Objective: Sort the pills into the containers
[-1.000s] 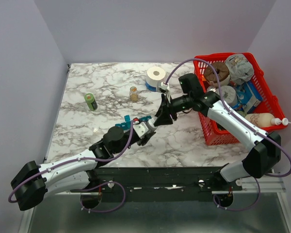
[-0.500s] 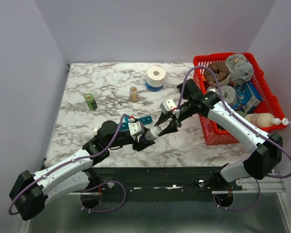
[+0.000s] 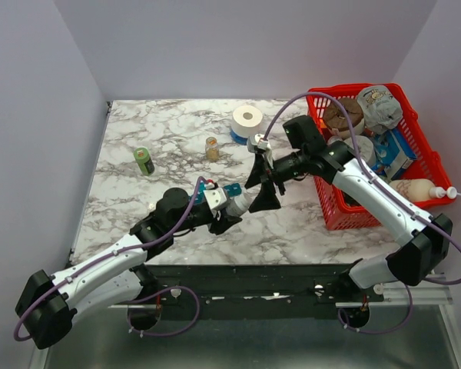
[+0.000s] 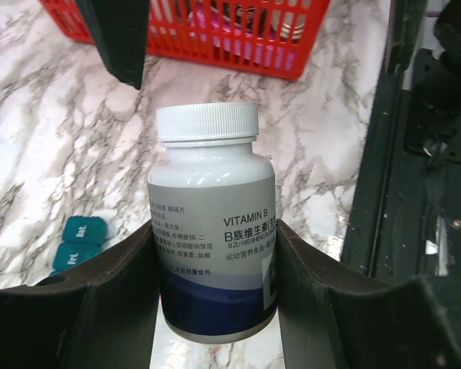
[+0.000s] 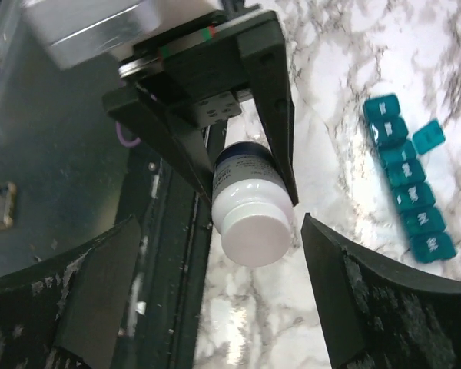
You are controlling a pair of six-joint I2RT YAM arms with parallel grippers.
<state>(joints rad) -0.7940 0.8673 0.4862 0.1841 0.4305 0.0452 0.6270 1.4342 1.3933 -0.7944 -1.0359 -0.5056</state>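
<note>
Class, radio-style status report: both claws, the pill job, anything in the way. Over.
Left claw shut on white-capped plastic Vitamin B bottle. Right claw open at its cap, not touching. Long teal plastic pill organizer untouched; pills not visible. Nothing blocking.

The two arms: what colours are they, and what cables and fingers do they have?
The left arm and right arm have white shells, black joints and a loose purple cable each. The left gripper and right gripper are black, with two flat fingers; the right one's look scuffed.

White shells, black joints and purple cables (image 3: 310,95) clothe both arms (image 3: 100,269), and the right gripper (image 5: 221,223) is black.
</note>
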